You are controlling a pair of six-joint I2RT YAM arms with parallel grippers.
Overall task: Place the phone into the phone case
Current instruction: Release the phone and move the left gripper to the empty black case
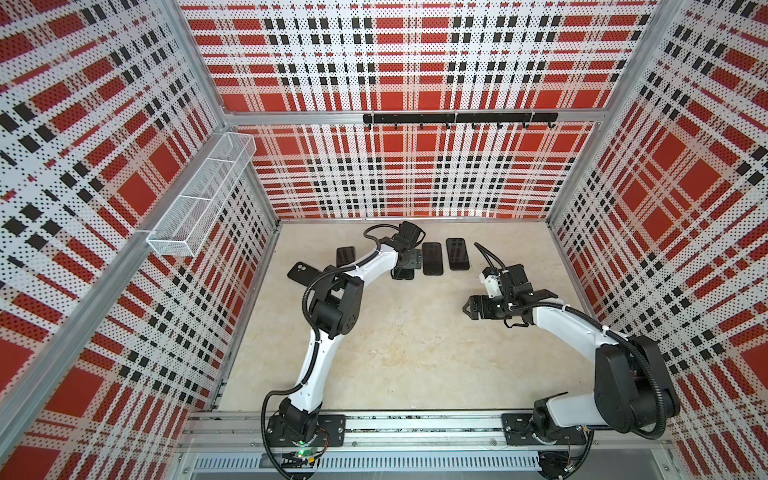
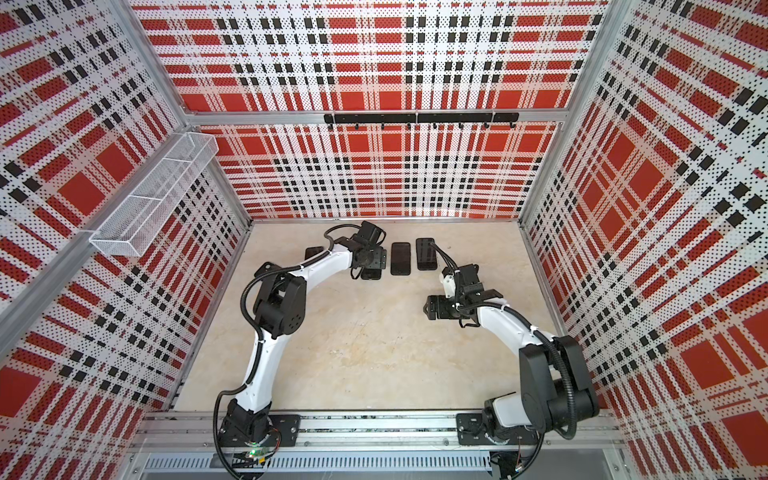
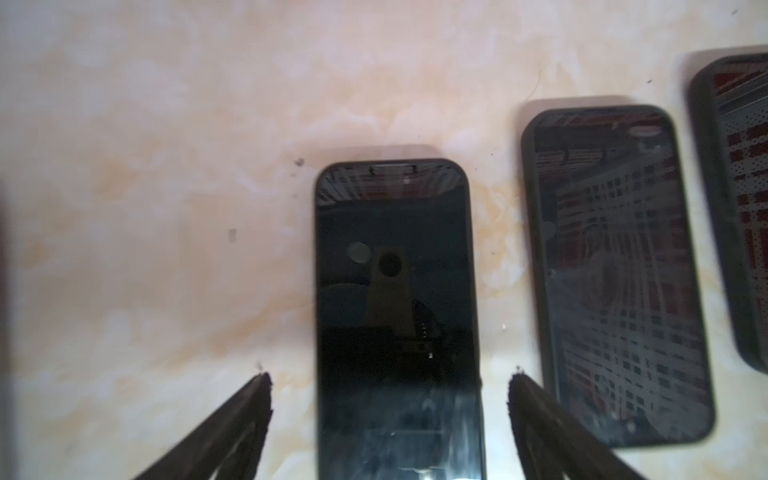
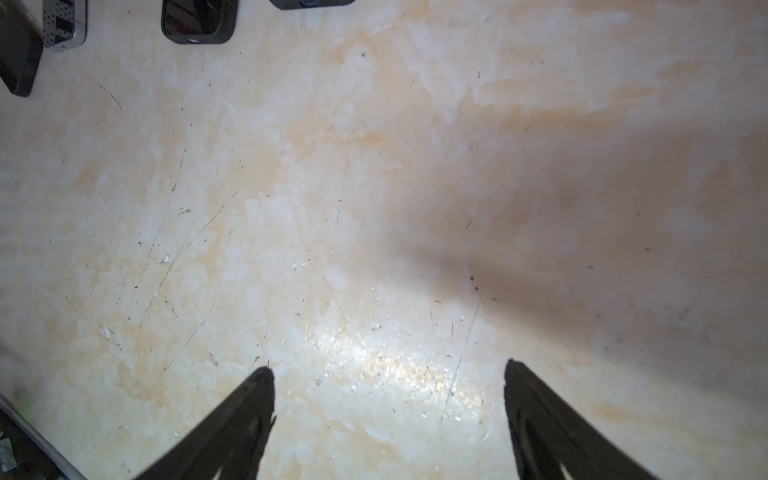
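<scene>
A black phone (image 3: 395, 291) lies screen up on the beige table. My left gripper (image 3: 390, 378) hangs open over its near end, one finger on each side and a gap at both. In a top view only that end of the phone (image 1: 403, 273) shows below the left wrist. An empty black phone case (image 1: 304, 275) with a camera cut-out lies to the left, partly under the left arm. My right gripper (image 1: 469, 309) (image 4: 388, 370) is open over bare table at the middle right, holding nothing.
Two cased phones (image 1: 432, 258) (image 1: 457, 253) lie side by side right of the left gripper, the nearer cased phone (image 3: 615, 274) close to the right finger. Another dark phone (image 1: 346, 255) lies at the back left. Plaid walls enclose the table.
</scene>
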